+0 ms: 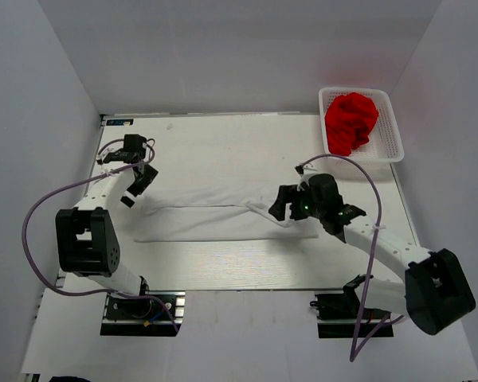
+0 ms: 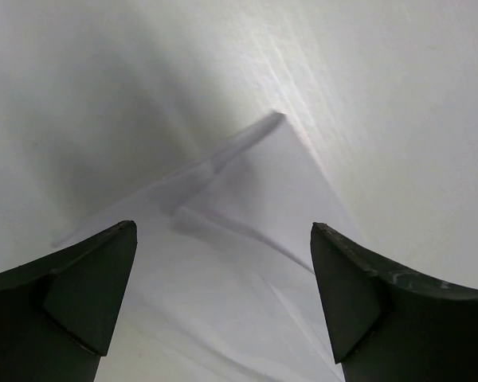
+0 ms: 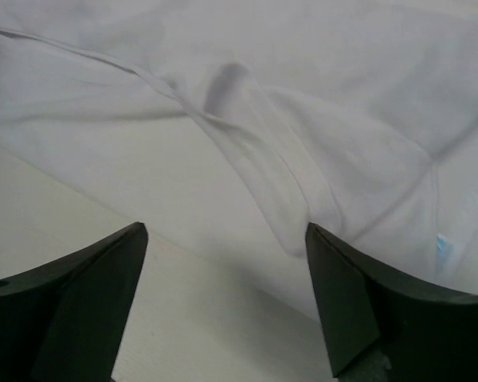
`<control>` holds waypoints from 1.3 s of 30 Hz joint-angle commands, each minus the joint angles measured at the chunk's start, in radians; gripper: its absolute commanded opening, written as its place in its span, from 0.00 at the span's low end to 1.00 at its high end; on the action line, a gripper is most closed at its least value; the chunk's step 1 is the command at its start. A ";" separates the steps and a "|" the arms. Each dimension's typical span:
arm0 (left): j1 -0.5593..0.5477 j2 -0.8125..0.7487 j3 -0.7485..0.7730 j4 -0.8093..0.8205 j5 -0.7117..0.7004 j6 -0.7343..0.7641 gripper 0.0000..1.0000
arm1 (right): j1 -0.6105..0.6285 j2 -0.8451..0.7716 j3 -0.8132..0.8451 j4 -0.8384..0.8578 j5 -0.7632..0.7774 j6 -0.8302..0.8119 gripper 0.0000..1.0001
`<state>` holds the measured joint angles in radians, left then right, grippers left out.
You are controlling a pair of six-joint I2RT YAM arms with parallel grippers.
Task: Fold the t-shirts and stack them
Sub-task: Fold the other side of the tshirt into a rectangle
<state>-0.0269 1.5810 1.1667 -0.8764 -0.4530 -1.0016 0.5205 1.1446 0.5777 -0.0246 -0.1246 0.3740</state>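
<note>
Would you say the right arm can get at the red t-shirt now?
Probably yes: the right gripper is open and empty, and the red t-shirt sits in an open-topped basket on that arm's side with nothing between.

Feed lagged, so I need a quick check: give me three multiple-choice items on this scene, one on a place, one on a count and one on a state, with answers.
1. Where is the red t-shirt?
A) spread flat between the arms
B) in the white basket
C) hanging off the near edge

2. How many t-shirts lie outside the basket?
A) one
B) two
C) three

3. How do the left gripper and right gripper stand?
A) both open, empty
B) both shut on cloth
C) left shut, right open

Answers:
1. B, it sits crumpled in the basket at the far right.
2. A, only the white t-shirt.
3. A, each wrist view shows the fingers apart, gripping nothing.
</note>
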 commanded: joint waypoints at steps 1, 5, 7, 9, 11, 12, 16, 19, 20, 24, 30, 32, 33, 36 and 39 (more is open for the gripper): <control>-0.008 -0.061 0.031 0.115 0.143 0.119 1.00 | 0.018 0.098 0.091 0.158 -0.110 -0.047 0.90; -0.008 -0.013 0.031 0.243 0.273 0.248 1.00 | 0.053 0.279 0.188 0.199 -0.096 -0.099 0.90; -0.008 0.026 0.021 0.266 0.342 0.267 1.00 | 0.059 0.401 0.252 0.204 -0.075 -0.109 0.90; -0.008 0.046 -0.002 0.290 0.368 0.276 1.00 | 0.073 0.478 0.301 0.193 -0.066 -0.107 0.90; -0.008 0.068 -0.015 0.290 0.369 0.287 1.00 | 0.090 0.530 0.339 0.166 -0.076 -0.099 0.88; -0.008 0.068 -0.036 0.290 0.369 0.287 1.00 | 0.104 0.535 0.341 0.167 -0.111 -0.099 0.88; -0.008 0.086 -0.067 0.313 0.349 0.287 1.00 | 0.151 0.573 0.350 0.138 -0.213 -0.109 0.80; -0.008 0.109 -0.067 0.313 0.327 0.287 1.00 | 0.202 0.580 0.352 0.085 -0.271 -0.115 0.76; -0.008 0.109 -0.067 0.304 0.318 0.287 1.00 | 0.220 0.574 0.349 0.048 -0.270 -0.112 0.76; -0.008 0.151 -0.067 0.304 0.307 0.287 1.00 | 0.280 0.459 0.295 -0.018 -0.187 -0.103 0.76; -0.008 0.174 -0.058 0.277 0.277 0.267 1.00 | 0.308 0.379 0.249 -0.063 -0.190 -0.116 0.80; -0.008 0.174 -0.045 0.268 0.277 0.267 1.00 | 0.300 0.356 0.258 -0.067 -0.077 -0.109 0.81; -0.008 0.174 -0.036 0.267 0.267 0.267 1.00 | 0.300 0.342 0.261 -0.067 -0.037 -0.093 0.84; -0.008 0.165 -0.036 0.267 0.258 0.267 1.00 | 0.292 0.313 0.274 -0.046 0.120 -0.067 0.90; -0.008 0.154 -0.036 0.258 0.249 0.267 1.00 | 0.282 0.325 0.280 -0.032 0.223 -0.073 0.90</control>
<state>-0.0330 1.7618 1.1061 -0.6048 -0.1692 -0.7300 0.8104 1.4837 0.8356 -0.0738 -0.0647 0.2863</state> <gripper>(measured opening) 0.995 0.902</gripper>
